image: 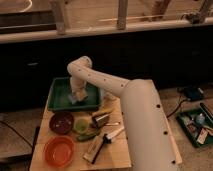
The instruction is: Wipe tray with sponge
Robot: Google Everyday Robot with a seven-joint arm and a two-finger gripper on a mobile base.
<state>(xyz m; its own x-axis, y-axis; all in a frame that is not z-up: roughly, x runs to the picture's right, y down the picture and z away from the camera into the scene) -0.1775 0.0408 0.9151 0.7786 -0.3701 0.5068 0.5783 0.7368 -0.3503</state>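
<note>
Two-finger gripper (75,95) down inside large shallow rectangular green plastic tray (59,104) at wooden table (120,152) back-left. Clamped on small pale whitish soft sponge block (73,98), low over tray floor, left-centre. Round orange bowl (59,150) well apart, front-left.

We found the gripper (77,93) low inside the large shallow green plastic tray (56,99), yet we could not tell where it ended and the small pale soft sponge (73,99) began. The white tubular robot arm (102,82) hid the tray's back-right corner, and its thick lower segment ran off the bottom edge. The small items in the green floor bin (196,128) at the right were too small to identify.
</note>
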